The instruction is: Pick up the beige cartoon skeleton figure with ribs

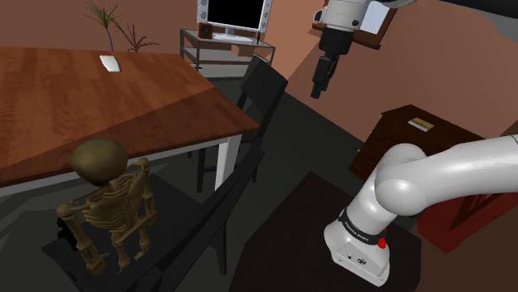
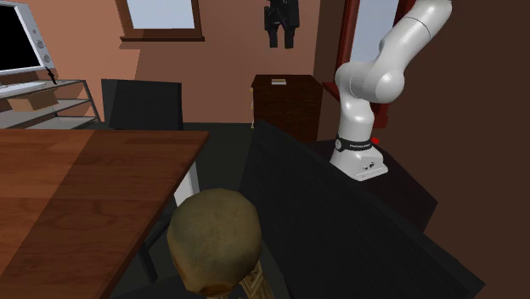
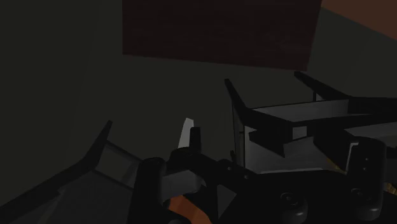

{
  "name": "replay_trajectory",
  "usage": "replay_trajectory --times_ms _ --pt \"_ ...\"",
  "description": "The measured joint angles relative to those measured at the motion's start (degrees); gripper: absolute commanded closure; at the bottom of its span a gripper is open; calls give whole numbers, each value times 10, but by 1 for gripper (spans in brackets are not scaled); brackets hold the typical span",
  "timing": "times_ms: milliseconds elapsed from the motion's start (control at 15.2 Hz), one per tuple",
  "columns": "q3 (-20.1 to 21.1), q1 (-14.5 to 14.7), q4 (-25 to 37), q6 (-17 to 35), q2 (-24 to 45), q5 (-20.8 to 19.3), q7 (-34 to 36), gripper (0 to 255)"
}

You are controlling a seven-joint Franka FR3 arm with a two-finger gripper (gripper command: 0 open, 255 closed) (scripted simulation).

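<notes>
Reddish-brown wooden table (image 1: 108, 99), black chairs (image 1: 264, 83), terracotta walls (image 2: 221, 68), window (image 2: 161, 15), dark floor (image 1: 307, 141), possibly a monitor (image 1: 235, 15) on metal shelving (image 1: 193, 43).

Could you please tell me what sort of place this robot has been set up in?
Most likely a home dining or living room: a wooden dining table with black chairs, a screen on a metal shelf unit, and a dark wooden cabinet.

1. The skeleton figure (image 1: 106, 203) is dull olive-tan. Its skull is a darker olive, and its ribs show as pale bars with dark gaps.
2. The bench (image 1: 100, 99) is reddish-brown with streaky wood grain, on white legs (image 1: 229, 162).
3. The chair (image 1: 264, 83) behind it is black.
4. The arm (image 1: 432, 174) is white with dark joints and has a red dot (image 1: 382, 243) near its base.
5. The hand (image 1: 318, 91) is black.
6. The cabinet (image 1: 407, 133) is dark red-brown.
7. The wall (image 1: 290, 33) is terracotta.
</notes>
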Motion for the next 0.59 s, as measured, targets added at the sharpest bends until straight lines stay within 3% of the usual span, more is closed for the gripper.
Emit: replay_trajectory --times_ms 198,594 --pt "14 2 -11 9 2 15 30 0" --pt "81 17 -45 61 23 84 181 0"
